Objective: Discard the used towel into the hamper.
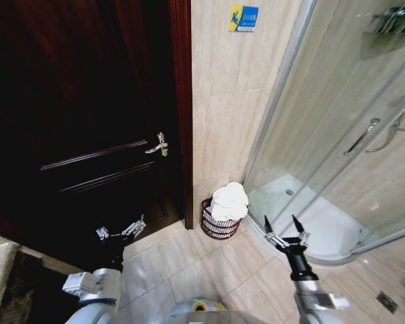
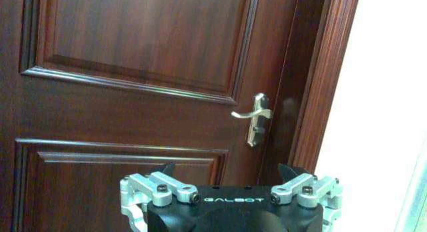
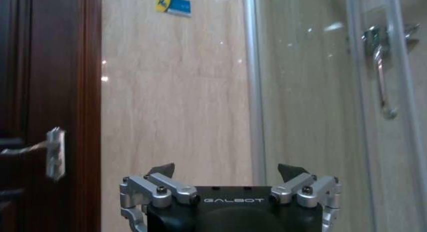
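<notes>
- The hamper (image 1: 220, 226) stands on the tiled floor (image 1: 182, 270) in the corner, between the door frame (image 1: 182, 108) and the glass shower cabin (image 1: 337, 148), against the beige tiled wall (image 1: 229, 115).
- The towel (image 1: 229, 202), white and bunched, sits in the hamper and heaps up above its rim; part of it hangs over the rim on the side toward the shower.
- The left gripper (image 1: 121, 231) hangs low in front of the dark wooden door (image 1: 74, 121), well apart from the hamper and to its left. Its jaws stand open and hold nothing.
- In the left wrist view the left gripper (image 2: 229, 174) faces the door panels, with the silver lever handle (image 2: 255, 117) above it, near the frame.
- The right gripper (image 1: 284, 226) hovers to the right of the hamper, near it but not touching, over the curved edge of the white shower tray (image 1: 324, 229). Its jaws are spread wide and empty, the two dark tips pointing up and away from the robot.
- In the right wrist view the right gripper (image 3: 229, 173) points at the beige wall between the door and the shower's metal post (image 3: 252, 82).
- A blue and yellow sticker (image 1: 244, 17) is fixed high on the wall above the hamper.
- A chrome handle (image 1: 362, 135) is mounted on the shower glass.
- A small square drain (image 1: 386, 301) lies in the floor at the far right.
</notes>
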